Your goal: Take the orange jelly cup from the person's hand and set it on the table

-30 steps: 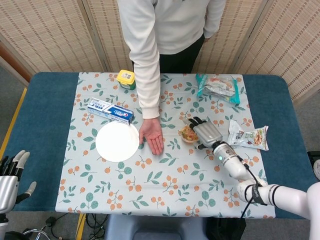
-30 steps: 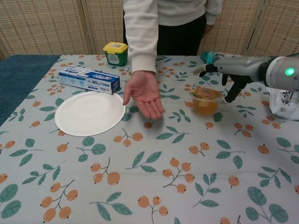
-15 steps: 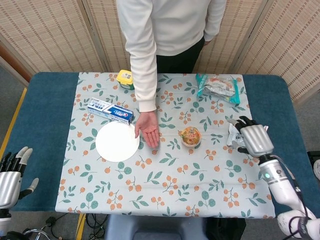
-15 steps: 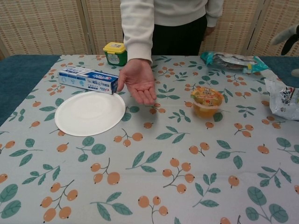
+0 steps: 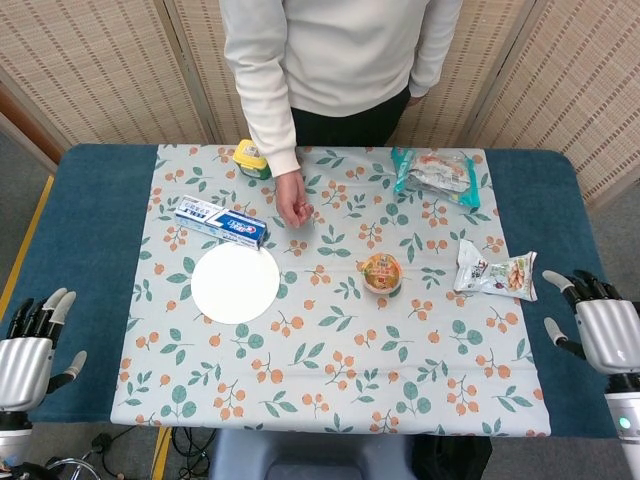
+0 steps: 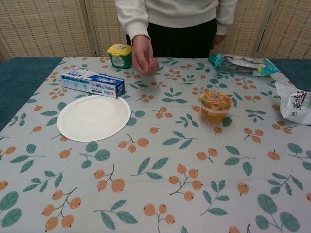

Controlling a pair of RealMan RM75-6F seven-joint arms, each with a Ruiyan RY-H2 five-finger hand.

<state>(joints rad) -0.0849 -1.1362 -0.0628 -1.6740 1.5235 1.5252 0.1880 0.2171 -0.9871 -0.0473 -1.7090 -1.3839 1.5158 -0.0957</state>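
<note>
Orange jelly cup (image 5: 381,271) is sitting upright on tablecloth (image 5: 340,350), right of paper plate (image 5: 235,283). Left hand (image 5: 28,350) & right hand (image 5: 600,328) are hovering off-table w/ fingers spread, holding nothing.

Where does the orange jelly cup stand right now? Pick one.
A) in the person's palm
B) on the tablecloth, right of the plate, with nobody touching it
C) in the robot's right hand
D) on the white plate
B: the orange jelly cup stands on the tablecloth, apart from the white plate; the person's hand and the right hand are both away from it.
</note>
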